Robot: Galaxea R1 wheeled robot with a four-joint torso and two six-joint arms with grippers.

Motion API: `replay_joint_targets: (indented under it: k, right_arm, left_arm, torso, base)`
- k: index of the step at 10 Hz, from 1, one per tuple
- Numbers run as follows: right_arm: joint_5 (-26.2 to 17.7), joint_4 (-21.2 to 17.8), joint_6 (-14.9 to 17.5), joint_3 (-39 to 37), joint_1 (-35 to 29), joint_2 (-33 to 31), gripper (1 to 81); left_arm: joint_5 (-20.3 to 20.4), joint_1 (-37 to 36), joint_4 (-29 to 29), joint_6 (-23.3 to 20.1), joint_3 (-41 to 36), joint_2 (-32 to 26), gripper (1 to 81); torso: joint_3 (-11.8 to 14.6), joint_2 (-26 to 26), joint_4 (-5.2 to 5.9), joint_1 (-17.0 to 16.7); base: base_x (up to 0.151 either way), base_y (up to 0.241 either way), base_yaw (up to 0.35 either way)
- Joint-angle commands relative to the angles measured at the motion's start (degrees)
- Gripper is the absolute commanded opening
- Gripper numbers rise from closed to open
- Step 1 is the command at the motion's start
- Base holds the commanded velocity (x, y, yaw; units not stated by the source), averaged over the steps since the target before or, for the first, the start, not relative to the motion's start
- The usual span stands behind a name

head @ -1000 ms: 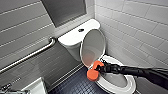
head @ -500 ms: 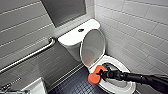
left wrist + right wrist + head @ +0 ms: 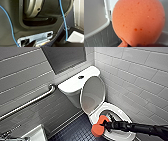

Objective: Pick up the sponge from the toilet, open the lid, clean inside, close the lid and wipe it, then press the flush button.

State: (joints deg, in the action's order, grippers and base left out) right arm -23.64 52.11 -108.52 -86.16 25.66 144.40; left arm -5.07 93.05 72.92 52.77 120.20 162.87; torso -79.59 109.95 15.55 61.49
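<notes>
The white toilet (image 3: 75, 84) stands in the corner with its lid (image 3: 92, 94) raised against the tank. The dark flush button (image 3: 80, 77) sits in the middle of the tank top. My right gripper (image 3: 107, 126) comes in from the right and is shut on the orange-red sponge (image 3: 99, 127). It holds the sponge over the near left rim of the bowl (image 3: 117, 109). In the right wrist view the sponge (image 3: 137, 23) looms large, with a white toilet edge (image 3: 95, 28) beside it. The left wrist view faces my own dark body and a blue cable (image 3: 63, 18).
A steel grab bar (image 3: 27, 103) runs along the grey tiled wall on the left. White wall tiles (image 3: 140, 79) close in right of the toilet. Dark small floor tiles (image 3: 75, 132) lie in front, and a white object (image 3: 35, 134) sits at the lower left.
My right gripper has brought the sponge down and slightly right, from beside the raised lid to the bowl's front rim. The toilet and lid stay as they were.
</notes>
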Motion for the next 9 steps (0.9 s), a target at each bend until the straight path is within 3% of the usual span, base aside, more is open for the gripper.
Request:
replay_joint_targets:
  k: [1,9]
  right_arm:
    - [-3.7,3.0,-0.2,8.4,-3.3,-4.7,1.0]
    - [-3.6,5.2,-0.4,20.8,4.6,-23.9,1.0]
  left_arm:
    - [-2.4,2.4,0.1,0.0,-1.1,-0.9,81.1]
    - [-2.4,2.4,0.4,-0.2,-1.5,-1.0,81.1]
  torso:
    - [0.0,0.0,0.0,0.0]
    - [0.0,0.0,0.0,0.0]
  base:
    - [0.0,0.0,0.0]
    - [0.0,0.0,0.0]
